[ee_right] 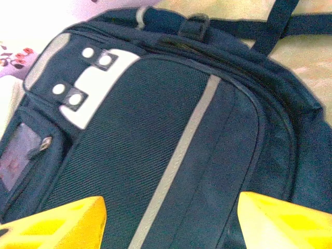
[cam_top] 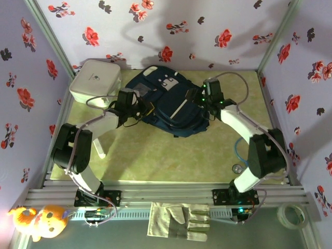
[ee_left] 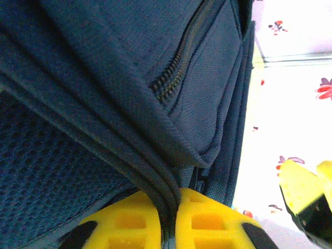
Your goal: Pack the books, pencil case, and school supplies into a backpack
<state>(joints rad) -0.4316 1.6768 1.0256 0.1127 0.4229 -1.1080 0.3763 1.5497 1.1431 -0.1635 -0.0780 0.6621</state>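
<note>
At back-ctr of table [cam_top: 171,155] lies the backpack [cam_top: 168,101], navy, front side up. A white box [cam_top: 96,80] sits just beside it on the L, near the far L corner.

L gripper [cam_top: 142,110] is at the bag's L edge. In the L wrist view the L gripper [ee_left: 168,207] has its yellow fingers [ee_left: 124,225] pressed together on a ridge of piped seam of the backpack [ee_left: 104,78], w/ navy fabric pinched btwn them. A zip [ee_left: 171,78] runs diagonally above the pinch point, and mesh fabric lies to the L of the seam.

R gripper [cam_top: 202,104] is at the bag's R edge. In the R wrist view the R gripper [ee_right: 171,223] has its jaws wide apart and nothing btwn them. Its yellow fingers [ee_right: 57,223] frame the backpack [ee_right: 155,129] front panel. Can't tell if they touch the fabric.

That view also shows grey patches [ee_right: 98,88] w/ round studs, a pale stripe [ee_right: 181,150] down the front, and dark straps [ee_right: 275,21] trailing onto the table at the far end.

Near edge, off the table: work gloves [cam_top: 181,220] in the ctr, tape roll [cam_top: 290,215] on the R, plush toy [cam_top: 39,220] on the L.
</note>
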